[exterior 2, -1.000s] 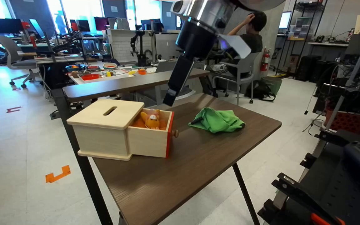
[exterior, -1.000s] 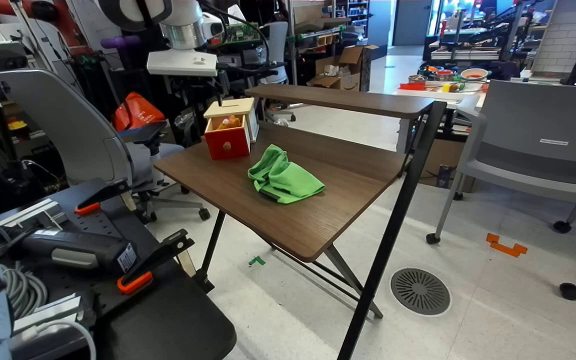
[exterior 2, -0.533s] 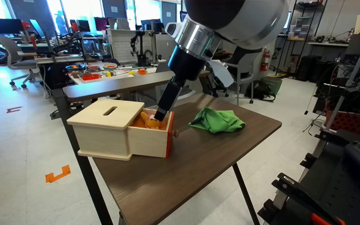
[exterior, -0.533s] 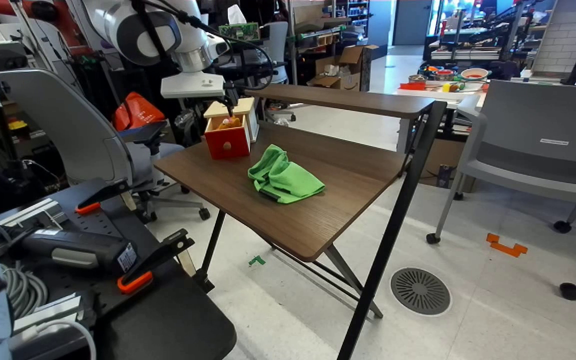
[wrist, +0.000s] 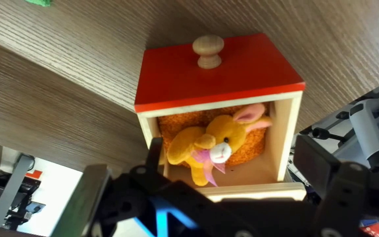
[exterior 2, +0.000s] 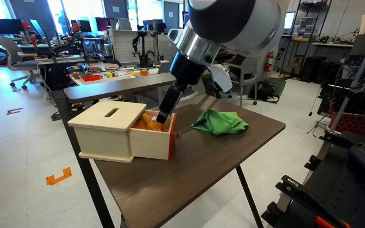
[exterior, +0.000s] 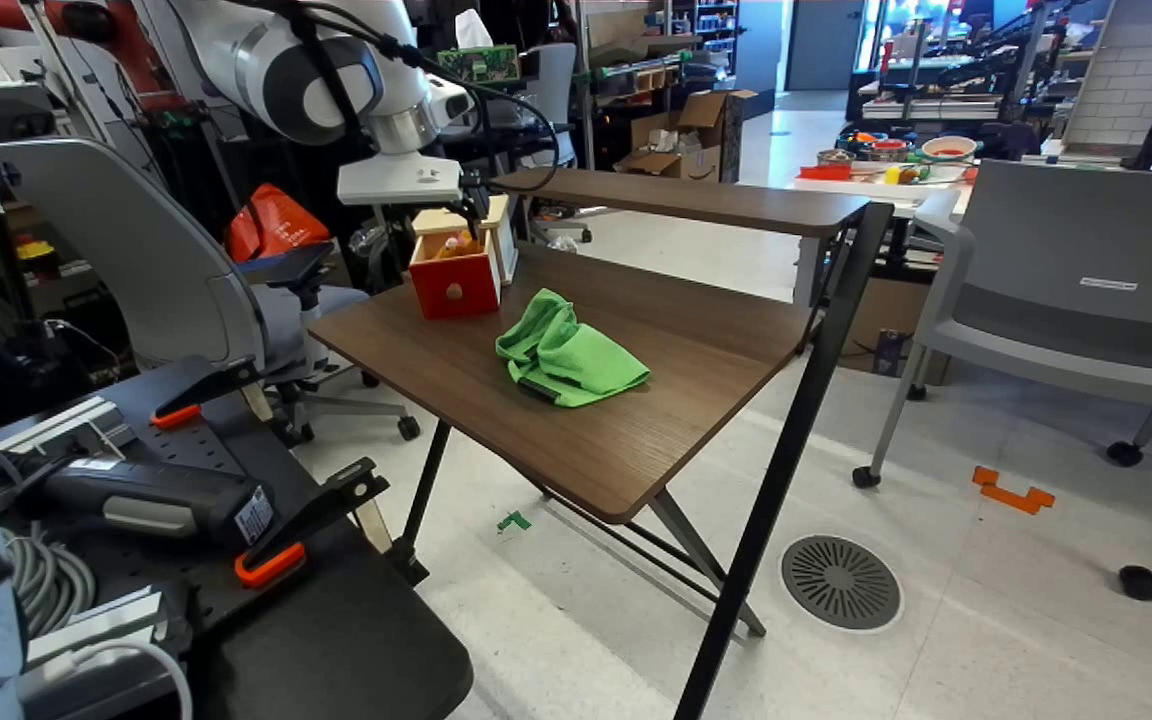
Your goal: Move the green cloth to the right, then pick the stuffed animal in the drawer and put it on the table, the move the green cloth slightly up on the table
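A yellow stuffed bunny [wrist: 225, 130] with pink ears, white muzzle and purple ribbon lies in the open drawer [wrist: 220, 72], which has a red front and round knob. The bunny shows partly in both exterior views [exterior: 454, 245] [exterior 2: 154, 124]. Orange fuzzy material lies under it. The green cloth [exterior: 576, 350] lies crumpled on the table, apart from the drawer [exterior 2: 150, 145]; its edge shows at the wrist view's top left [wrist: 39, 2]. My gripper [wrist: 231, 148] is open and empty, its fingers spread wide over the drawer. In an exterior view, the fingertip [exterior 2: 162, 117] overlaps the bunny's head; contact cannot be told.
The light wooden box [exterior 2: 106, 115] with a slotted lid holds the drawer at one edge of the brown table [exterior 2: 198, 177]. A raised shelf [exterior: 686, 200] runs along one side of the table. A grey chair [exterior: 176, 260] and a black cart [exterior: 336, 620] stand close by.
My gripper has come down from above the box to the open drawer, then shifted slightly in the last half second. The cloth, drawer and bunny have not visibly moved.
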Robot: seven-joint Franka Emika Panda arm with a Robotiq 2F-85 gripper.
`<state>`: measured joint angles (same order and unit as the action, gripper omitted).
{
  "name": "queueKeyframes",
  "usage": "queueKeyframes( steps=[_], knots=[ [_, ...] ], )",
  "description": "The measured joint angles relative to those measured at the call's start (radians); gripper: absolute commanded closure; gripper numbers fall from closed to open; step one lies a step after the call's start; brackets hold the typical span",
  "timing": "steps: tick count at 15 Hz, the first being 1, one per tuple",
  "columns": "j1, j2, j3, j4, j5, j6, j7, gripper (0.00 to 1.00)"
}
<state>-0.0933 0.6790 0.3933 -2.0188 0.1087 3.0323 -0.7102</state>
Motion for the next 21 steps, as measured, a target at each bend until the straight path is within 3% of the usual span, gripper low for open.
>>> queueKeyframes(
  steps=[11,12,14,16,21],
  knots=[
    [0.007,0.036,-0.018,0.032,-0.162,0.0,0.128,0.0],
    [0.008,0.045,-0.018,0.039,-0.168,0.0,0.132,0.03],
    [0.01,0.062,-0.017,0.056,-0.178,0.0,0.136,0.28],
    [0.013,0.077,-0.016,0.073,-0.187,0.0,0.14,0.37],
    [0.019,0.097,-0.013,0.1,-0.205,0.0,0.147,0.78]
  ],
)
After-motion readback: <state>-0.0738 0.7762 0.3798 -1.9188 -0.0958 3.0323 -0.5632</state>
